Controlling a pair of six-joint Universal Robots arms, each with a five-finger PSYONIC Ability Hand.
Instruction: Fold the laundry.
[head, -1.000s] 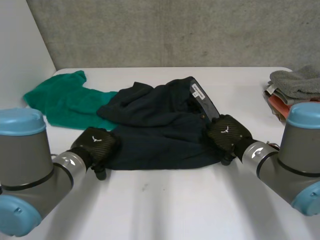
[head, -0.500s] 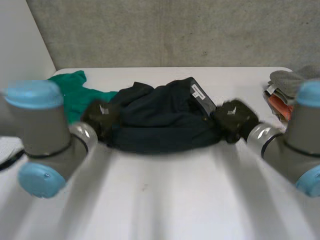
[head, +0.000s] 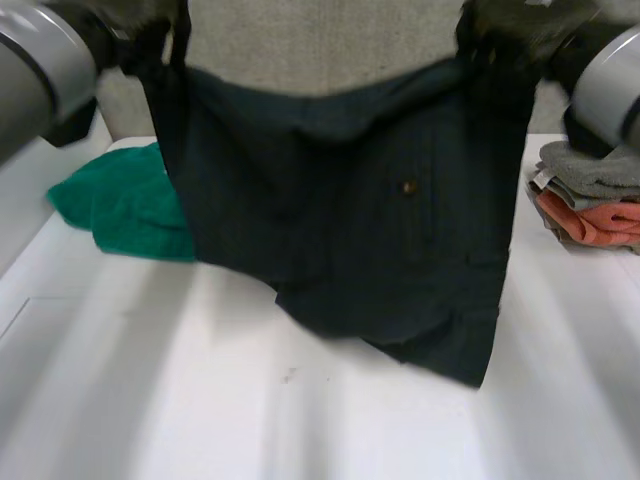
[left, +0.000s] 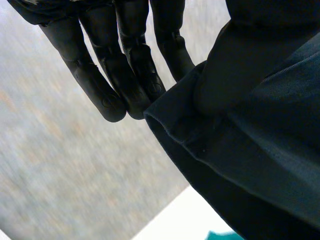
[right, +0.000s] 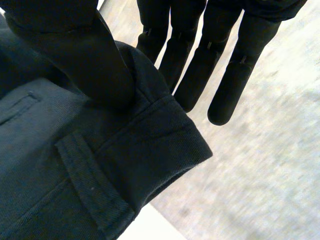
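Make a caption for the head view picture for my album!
Left hand and right hand hold a dark garment up by its top corners above the white table.

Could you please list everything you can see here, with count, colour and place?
shorts: one, dark navy, held up above the table by the upper corners
green cloth: one, green, crumpled on the table at the left, partly behind the shorts
stack: one, grey over coral folded cloths, at the table's right edge
table: one, white, under everything
wall: one, grey, behind the table
arms: two, grey, raised at either side
left hand: one, black, pinching the shorts' left corner
right hand: one, black, thumb pinching the waistband's right corner
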